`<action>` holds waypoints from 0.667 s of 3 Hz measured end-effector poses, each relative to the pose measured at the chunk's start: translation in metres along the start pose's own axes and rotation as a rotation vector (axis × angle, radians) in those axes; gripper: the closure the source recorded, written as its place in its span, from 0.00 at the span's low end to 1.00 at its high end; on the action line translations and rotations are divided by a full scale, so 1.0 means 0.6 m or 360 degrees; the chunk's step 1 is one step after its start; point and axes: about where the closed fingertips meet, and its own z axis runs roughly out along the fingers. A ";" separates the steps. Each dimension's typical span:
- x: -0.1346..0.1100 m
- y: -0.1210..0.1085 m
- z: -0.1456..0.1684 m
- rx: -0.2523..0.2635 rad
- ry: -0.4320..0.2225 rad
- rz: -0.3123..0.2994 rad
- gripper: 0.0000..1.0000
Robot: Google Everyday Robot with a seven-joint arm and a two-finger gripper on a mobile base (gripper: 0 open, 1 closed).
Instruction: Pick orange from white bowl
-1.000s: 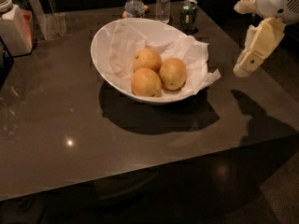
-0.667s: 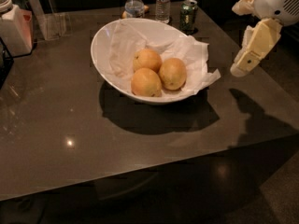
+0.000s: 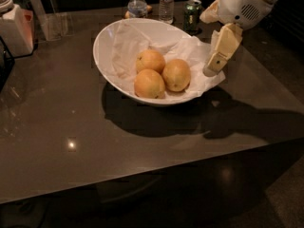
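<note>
Hanging over the right edge of the bowl [image 3: 102, 42], the gripper [image 3: 212, 68] points down above the paper lining [image 3: 124, 49], apart from the fruit. It is spread open. The orange [image 3: 176, 75], slightly oval, lies inside the bowl on the right, against two rounder oranges [image 3: 149, 83] and nearest the gripper. The bowl sits on a dark table [image 3: 71, 122], with bottles [image 3: 137, 4] and a can [image 3: 192, 15] behind.

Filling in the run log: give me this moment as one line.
stage: pre-grasp | gripper: at bowl rim, off orange | orange: in bowl, untouched | two other oranges: beside it
</note>
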 end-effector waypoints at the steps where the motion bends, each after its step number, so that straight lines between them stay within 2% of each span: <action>1: -0.002 -0.001 0.002 0.0002 -0.0002 -0.0002 0.00; 2: -0.002 -0.002 0.003 0.0002 -0.0003 -0.0002 0.19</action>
